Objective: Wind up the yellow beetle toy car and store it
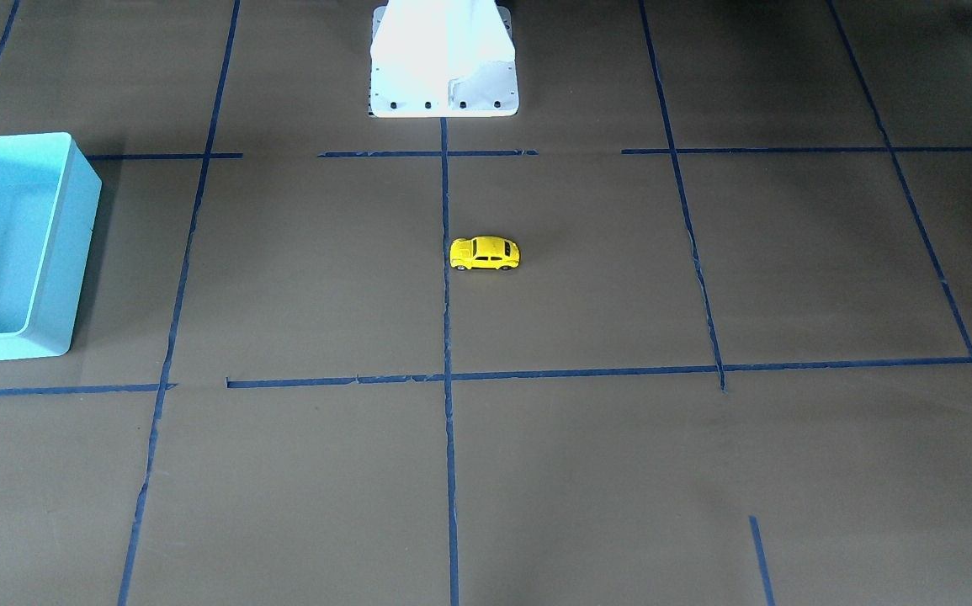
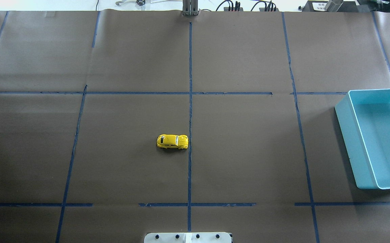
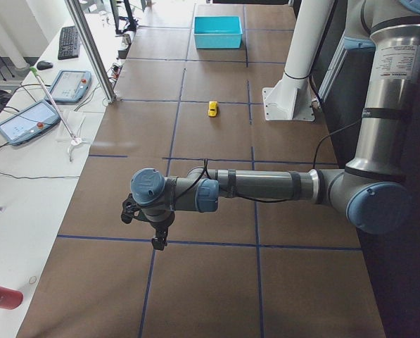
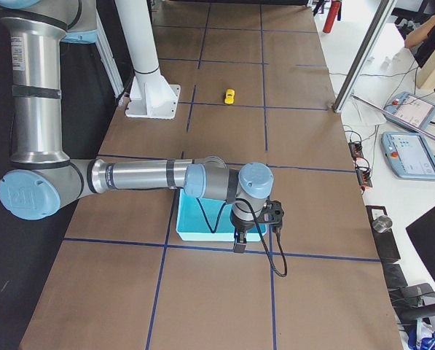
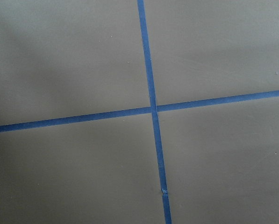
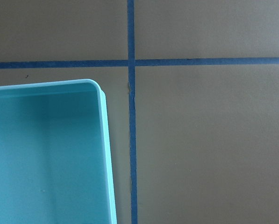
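Note:
The yellow beetle toy car [image 2: 172,141] stands on its wheels near the table's middle, just beside the centre tape line; it also shows in the front-facing view [image 1: 485,253] and small in the side views [image 3: 212,108] [image 4: 230,95]. The left gripper [image 3: 157,236] hangs far from it over the table's left end. The right gripper [image 4: 240,242] hangs over the near edge of the turquoise bin [image 2: 380,136]. Both grippers show only in the side views, so I cannot tell if they are open or shut. The bin looks empty in the right wrist view [image 6: 46,154].
The robot's white base [image 1: 443,59] stands at the table's robot side. Blue tape lines [image 5: 151,107] grid the brown table. Tablets [image 3: 27,120] and cables lie on the white bench beyond the table's far edge. A metal post [image 3: 90,49] stands at that edge.

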Available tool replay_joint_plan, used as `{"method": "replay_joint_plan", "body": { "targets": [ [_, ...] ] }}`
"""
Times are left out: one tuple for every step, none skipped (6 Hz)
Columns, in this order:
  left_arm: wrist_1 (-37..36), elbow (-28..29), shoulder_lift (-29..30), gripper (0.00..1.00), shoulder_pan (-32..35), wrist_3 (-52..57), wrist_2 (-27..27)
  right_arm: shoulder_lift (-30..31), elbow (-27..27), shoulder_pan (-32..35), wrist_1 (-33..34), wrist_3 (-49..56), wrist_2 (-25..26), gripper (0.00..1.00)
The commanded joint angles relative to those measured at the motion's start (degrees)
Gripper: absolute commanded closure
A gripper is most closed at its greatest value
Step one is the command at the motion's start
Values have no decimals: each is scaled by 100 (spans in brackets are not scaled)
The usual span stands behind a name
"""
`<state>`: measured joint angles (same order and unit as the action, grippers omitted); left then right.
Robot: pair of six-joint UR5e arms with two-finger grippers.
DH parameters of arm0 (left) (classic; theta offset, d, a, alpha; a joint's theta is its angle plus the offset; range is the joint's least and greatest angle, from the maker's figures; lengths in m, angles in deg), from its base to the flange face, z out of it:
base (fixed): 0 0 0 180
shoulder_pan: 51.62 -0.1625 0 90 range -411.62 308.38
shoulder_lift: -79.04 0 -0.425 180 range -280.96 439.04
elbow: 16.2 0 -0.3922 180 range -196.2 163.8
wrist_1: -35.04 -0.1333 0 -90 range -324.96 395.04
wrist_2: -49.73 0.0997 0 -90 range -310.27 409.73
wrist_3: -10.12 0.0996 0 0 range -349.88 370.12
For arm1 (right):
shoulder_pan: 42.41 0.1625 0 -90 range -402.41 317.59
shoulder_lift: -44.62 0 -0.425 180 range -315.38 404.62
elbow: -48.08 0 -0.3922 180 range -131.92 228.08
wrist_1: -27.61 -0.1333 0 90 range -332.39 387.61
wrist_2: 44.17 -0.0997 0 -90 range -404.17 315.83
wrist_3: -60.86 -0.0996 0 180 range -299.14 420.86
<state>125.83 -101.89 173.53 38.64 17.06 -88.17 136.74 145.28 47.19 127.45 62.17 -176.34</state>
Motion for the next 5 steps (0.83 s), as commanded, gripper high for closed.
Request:
{"method": "replay_joint_plan", "body": {
  "targets": [
    [-9, 0, 0, 0, 0, 0, 0, -2, 9, 5, 0, 0, 68, 0],
    [0, -35, -9, 0, 0, 0, 0, -2, 18, 5, 0, -9, 60, 0],
    [-17, -96, -52, 0, 0, 0, -26, -2, 44, 5, 0, -17, 25, 0],
    [-409, -714, -253, 0, -26, 0, -26, -2, 62, 5, 0, -26, -1, 0],
    [-996, -1190, -229, 0, -209, -9, -35, -2, 158, -3, 0, -35, 7, 0]
  ]
}}
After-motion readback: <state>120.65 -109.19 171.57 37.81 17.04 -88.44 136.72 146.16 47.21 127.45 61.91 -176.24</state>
